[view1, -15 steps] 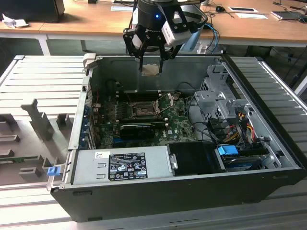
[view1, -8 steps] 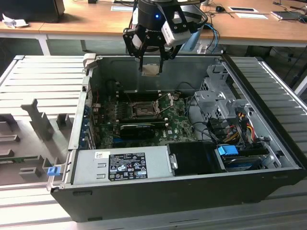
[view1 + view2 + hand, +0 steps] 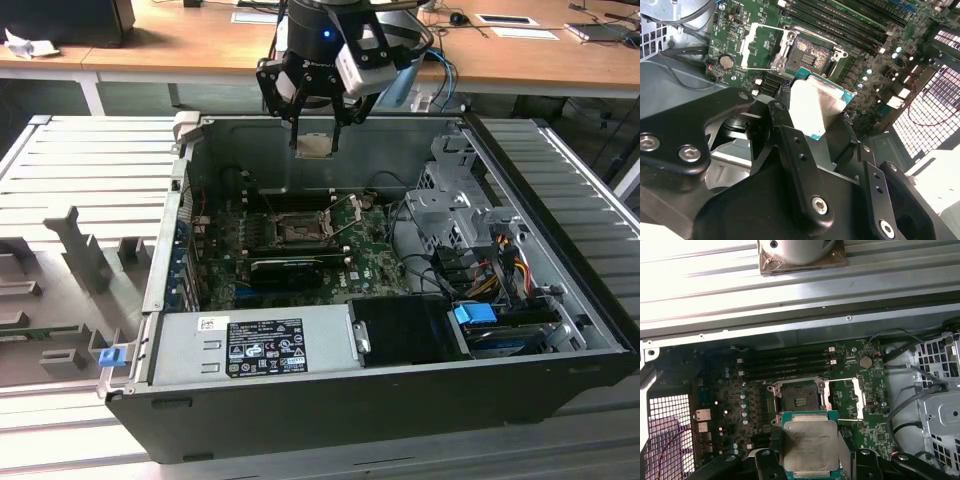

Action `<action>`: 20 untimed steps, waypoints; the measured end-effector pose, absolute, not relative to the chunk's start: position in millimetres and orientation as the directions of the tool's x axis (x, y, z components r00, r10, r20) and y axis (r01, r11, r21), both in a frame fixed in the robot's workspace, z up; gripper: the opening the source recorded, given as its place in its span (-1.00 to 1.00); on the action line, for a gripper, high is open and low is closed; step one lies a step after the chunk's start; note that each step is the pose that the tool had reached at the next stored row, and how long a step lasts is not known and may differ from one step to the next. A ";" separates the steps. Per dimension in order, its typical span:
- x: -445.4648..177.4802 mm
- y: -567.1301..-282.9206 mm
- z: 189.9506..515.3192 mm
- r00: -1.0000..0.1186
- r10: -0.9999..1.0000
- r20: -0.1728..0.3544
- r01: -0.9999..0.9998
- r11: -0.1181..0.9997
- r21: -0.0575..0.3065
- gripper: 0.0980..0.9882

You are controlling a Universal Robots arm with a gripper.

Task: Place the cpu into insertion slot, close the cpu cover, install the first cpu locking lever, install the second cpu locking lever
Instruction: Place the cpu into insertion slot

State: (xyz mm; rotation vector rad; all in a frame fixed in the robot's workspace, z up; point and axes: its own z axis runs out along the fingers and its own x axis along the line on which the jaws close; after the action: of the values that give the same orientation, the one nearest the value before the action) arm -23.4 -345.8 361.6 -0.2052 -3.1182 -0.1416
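Note:
My gripper (image 3: pixel 316 146) hangs above the open computer case, shut on the cpu (image 3: pixel 315 147), a pale square chip held by two opposite edges. In both wrist views the cpu (image 3: pixel 809 444) (image 3: pixel 816 106) sits flat between the black fingers (image 3: pixel 769 461). The insertion slot (image 3: pixel 298 232) (image 3: pixel 800 400) (image 3: pixel 810 52) lies uncovered on the green board, well below the chip and holding nothing. The cpu cover (image 3: pixel 845 397) (image 3: pixel 762 46) is flipped open beside the slot. Thin metal levers (image 3: pixel 346 208) stand raised near it.
Inside the case (image 3: pixel 400 400) are a long black card (image 3: pixel 285 268), memory slots (image 3: pixel 785 365), a grey power supply (image 3: pixel 250 345), a drive cage (image 3: pixel 455 205) and loose cables (image 3: pixel 500 265). Ribbed grey panels (image 3: pixel 90 170) flank the case; a wooden desk (image 3: pixel 150 40) stands behind.

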 end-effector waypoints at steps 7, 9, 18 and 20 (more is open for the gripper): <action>-23.4 -345.8 359.9 -0.989 0.150 0.019 0.151 0.985 0.089 -0.04; -23.4 -345.8 359.4 -0.989 0.150 0.019 0.151 0.985 0.089 -0.04; -23.4 -345.8 357.8 -0.984 0.178 0.020 0.179 0.980 0.089 -0.04; -23.4 -345.8 357.7 -0.982 0.187 0.020 0.188 0.978 0.089 -0.04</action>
State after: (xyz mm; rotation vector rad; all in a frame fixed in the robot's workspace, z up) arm -23.4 -345.8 357.7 -0.2955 -3.1126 -0.1418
